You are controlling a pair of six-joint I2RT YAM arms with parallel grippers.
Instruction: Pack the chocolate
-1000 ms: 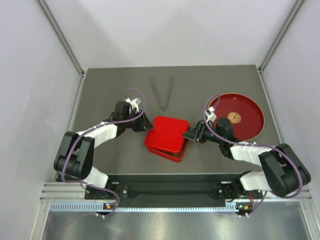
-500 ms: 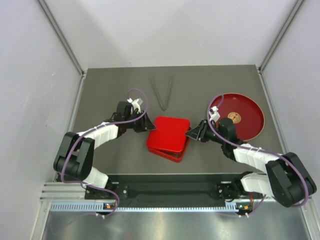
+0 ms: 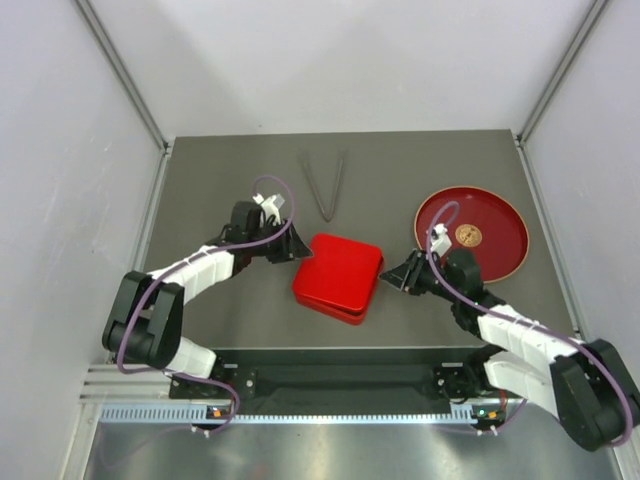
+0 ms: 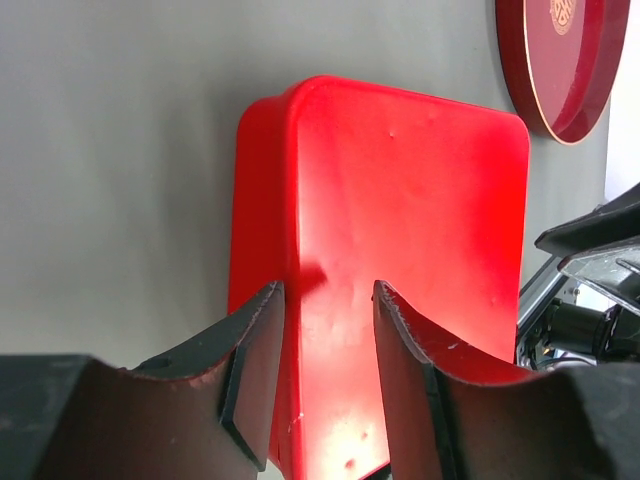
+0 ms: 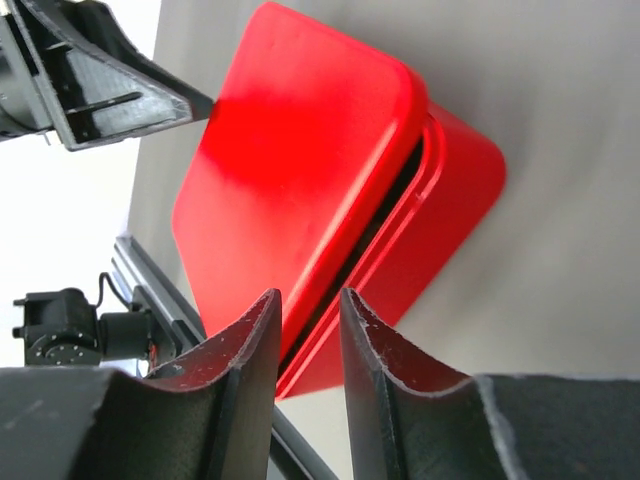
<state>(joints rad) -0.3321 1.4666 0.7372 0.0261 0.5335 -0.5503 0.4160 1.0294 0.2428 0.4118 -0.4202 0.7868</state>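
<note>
Hovering left gripper (image 4: pixel 328 292): is standing slightly spread over lid (image 4: pixel 400 220) edge, pinching nothing.
Right gripper (image 5: pixel 308 300): is gaping narrowly, empty, near box (image 5: pixel 465 190).
Lid: is lying askew on box.

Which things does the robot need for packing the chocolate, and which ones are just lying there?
For the job:
- red lid, sitting a bit crooked on the red box
- left claw and right claw, one at each side of the box
- chocolate: none shows right now

Just lying about:
- tongs at the back
- round red plate on the right
</note>
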